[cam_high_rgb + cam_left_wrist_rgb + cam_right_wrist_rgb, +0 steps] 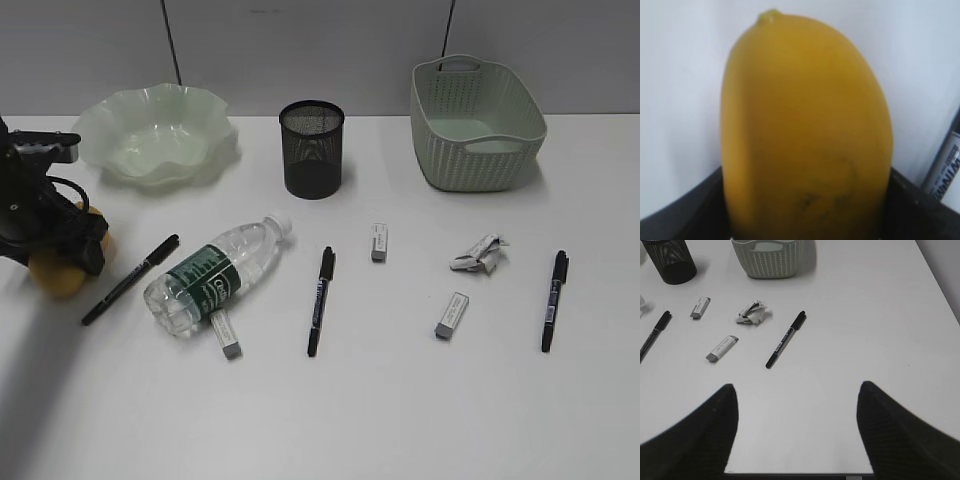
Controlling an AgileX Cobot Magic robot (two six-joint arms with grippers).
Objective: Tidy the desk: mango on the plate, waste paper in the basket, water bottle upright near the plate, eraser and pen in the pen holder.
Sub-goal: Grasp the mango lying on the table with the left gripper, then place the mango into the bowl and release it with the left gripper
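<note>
White desk (880, 330), bare right edge

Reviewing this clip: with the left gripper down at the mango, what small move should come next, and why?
Probably lift the mango with the left gripper. The left wrist view shows the fruit filling the space between the dark fingers, and it sits on the desk, apart from the plate. Whether the fingers already touch it is unclear.
</note>
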